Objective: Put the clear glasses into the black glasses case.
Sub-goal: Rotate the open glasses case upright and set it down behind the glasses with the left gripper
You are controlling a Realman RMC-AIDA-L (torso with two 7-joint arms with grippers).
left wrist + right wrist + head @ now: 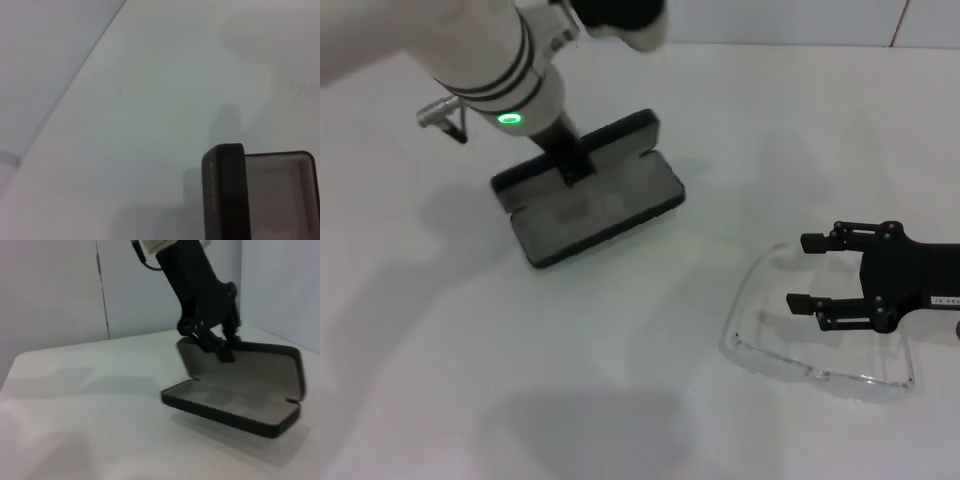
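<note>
Transparent plastic wraparound glasses (820, 350) lie on the white tabletop (620, 400) at the near right of the head view, well apart from the black rectangular hard-shell glasses case (590, 200), which stands open farther back and to the left with its grey lining showing. Directly over the glasses, the right gripper (804, 272) reaches in from the right edge, its two black fingers (820, 242) spread apart and level above the curved lens, holding nothing; whether they touch the clear arms cannot be told. At the case, the left arm slants down from the upper left, a green ring light (509, 120) glowing on its white wrist, and the left gripper (222, 347) meets the raised lid (250, 365) at its upper edge; the right wrist view shows its black fingers (225, 352) set narrowly about that rim, holding the lid propped up from the tray (230, 407). Small orange lettering (212, 187) runs along the lid's black outer face in the left wrist view, too blurred to read, and small white markings on the right gripper's body are likewise illegible.
</note>
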